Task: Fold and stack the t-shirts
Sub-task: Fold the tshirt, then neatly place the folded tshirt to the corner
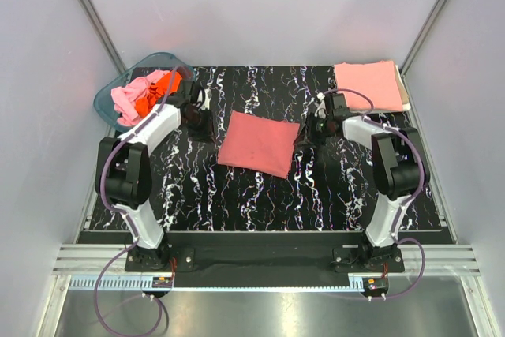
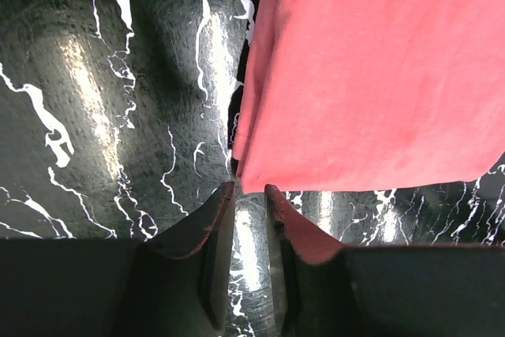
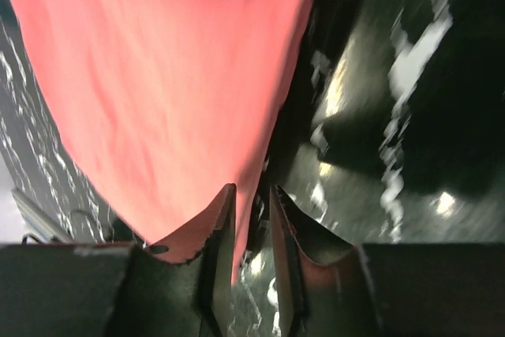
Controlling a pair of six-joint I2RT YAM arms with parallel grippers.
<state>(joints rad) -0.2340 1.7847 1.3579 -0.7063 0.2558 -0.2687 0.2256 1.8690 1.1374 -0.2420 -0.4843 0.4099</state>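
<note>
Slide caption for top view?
Folded red t-shirt mid-table; folded pink one far right; tub of tees far left.

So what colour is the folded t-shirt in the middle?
The folded t-shirt is dusty brick-red, clearest from the top camera.

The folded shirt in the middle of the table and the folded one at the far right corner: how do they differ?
Colour: the middle shirt is a deeper red-pink; the corner shirt is paler salmon. Pose: the middle shirt lies askew to the edges of the table; the corner shirt lies nearly square with them. Both are folded flat into rectangles.
</note>
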